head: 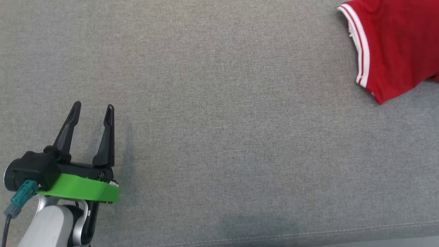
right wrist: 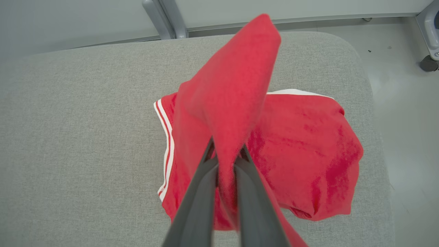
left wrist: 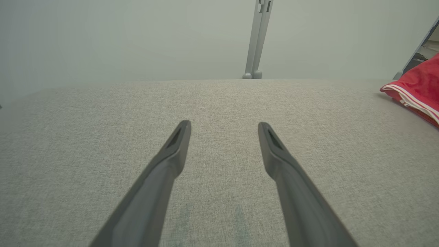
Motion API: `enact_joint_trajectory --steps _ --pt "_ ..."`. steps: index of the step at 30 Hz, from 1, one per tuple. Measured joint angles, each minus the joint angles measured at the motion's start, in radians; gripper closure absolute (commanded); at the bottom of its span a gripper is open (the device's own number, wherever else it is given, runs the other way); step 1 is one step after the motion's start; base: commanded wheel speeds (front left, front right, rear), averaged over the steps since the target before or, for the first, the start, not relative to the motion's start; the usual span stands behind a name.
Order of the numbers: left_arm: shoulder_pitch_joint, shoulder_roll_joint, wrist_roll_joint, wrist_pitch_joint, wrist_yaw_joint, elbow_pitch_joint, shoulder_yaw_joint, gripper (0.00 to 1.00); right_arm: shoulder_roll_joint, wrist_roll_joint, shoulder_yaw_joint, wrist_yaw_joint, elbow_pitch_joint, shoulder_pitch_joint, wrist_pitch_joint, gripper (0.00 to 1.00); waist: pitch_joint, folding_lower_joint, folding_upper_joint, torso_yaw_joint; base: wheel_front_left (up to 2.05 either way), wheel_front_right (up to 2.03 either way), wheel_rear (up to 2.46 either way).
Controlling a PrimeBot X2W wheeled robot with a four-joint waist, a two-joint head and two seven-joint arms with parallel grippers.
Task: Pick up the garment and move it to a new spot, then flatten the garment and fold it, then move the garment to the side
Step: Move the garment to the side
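Observation:
The garment (head: pixel 394 44) is a red shirt with white stripes along one edge, bunched at the far right of the grey cushioned surface (head: pixel 219 103). In the right wrist view my right gripper (right wrist: pixel 226 151) is shut on a raised fold of the garment (right wrist: pixel 308 161), which stands up from between the fingers while the rest lies rumpled below. My left gripper (head: pixel 92 108) hovers over bare fabric at the lower left, open, with nothing between its fingers (left wrist: pixel 178 144). The left wrist view catches the garment's striped edge (left wrist: pixel 416 87) far off to the right.
The surface's front seam (head: pixel 308 235) runs along the bottom of the head view. Its rounded right end (right wrist: pixel 367 85) drops to a pale floor. Grey metal legs (left wrist: pixel 257 41) stand behind the far edge, and a caster (right wrist: pixel 428 63) sits on the floor.

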Motion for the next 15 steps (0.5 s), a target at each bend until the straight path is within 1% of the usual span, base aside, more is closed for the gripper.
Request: enact_joint_trajectory --steps 5,10,15 --pt "-0.008 0.001 0.000 0.000 0.000 -0.005 -0.001 0.00 -0.022 0.003 -0.030 0.000 0.006 -0.001 0.000 1.00 0.011 0.0001 0.0000 -0.007 0.00 0.00 0.00" --pt "-0.013 0.002 0.002 0.002 0.000 -0.006 -0.004 0.00 -0.032 0.004 -0.049 -0.002 0.022 -0.001 -0.003 1.00 0.025 0.0000 0.0000 -0.011 0.00 0.00 0.00" --pt "-0.016 0.006 0.009 0.005 0.000 -0.005 -0.003 0.00 -0.036 0.002 -0.071 -0.002 0.040 0.000 -0.038 1.00 0.034 0.0000 0.0000 -0.016 0.00 0.00 0.00"
